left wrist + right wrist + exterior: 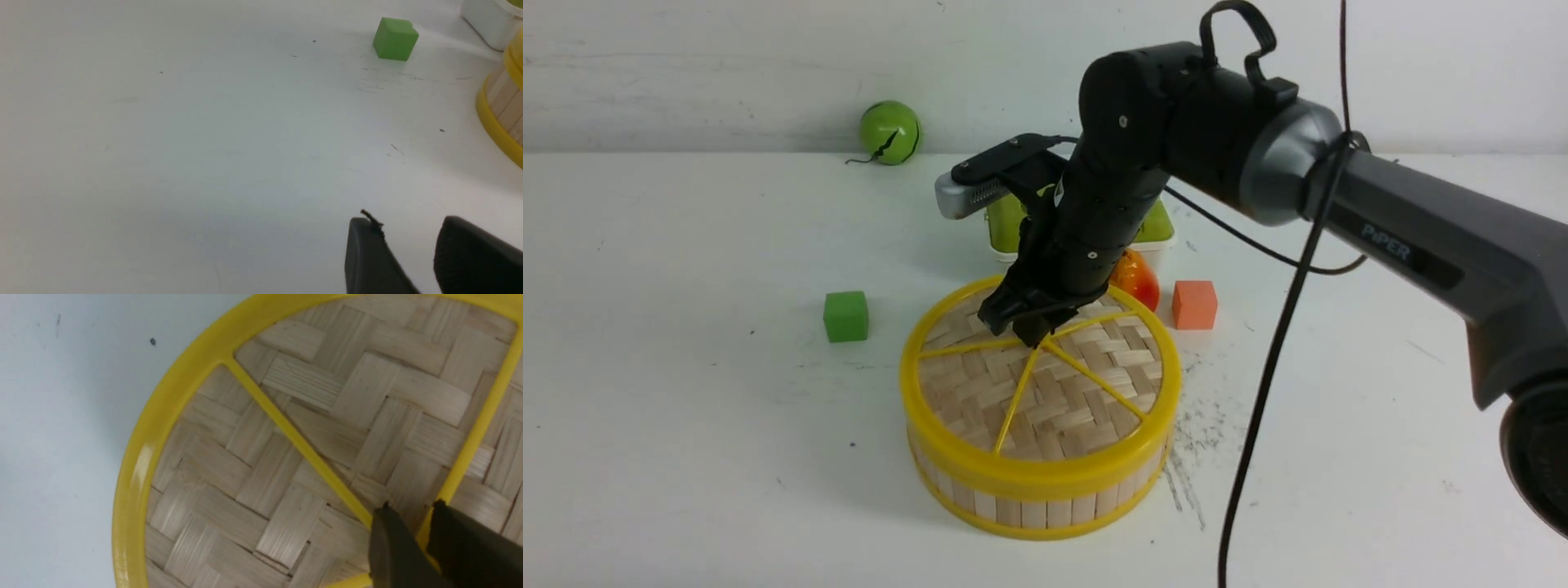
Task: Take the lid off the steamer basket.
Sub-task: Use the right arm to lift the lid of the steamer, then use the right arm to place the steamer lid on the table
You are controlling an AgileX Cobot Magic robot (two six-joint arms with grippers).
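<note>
The lid, woven pale bamboo with a yellow rim and yellow spokes, sits flat on the steamer basket in the middle of the table. My right gripper points down at the hub where the spokes meet. In the right wrist view its jaws stand narrow with the yellow hub of the lid pinched between them. My left gripper hovers over bare table left of the basket, with an empty gap between its fingers; it does not show in the front view.
A green cube lies left of the basket and an orange cube behind it on the right. An orange-red fruit and a green-and-white box stand just behind the basket. A green ball rests by the back wall.
</note>
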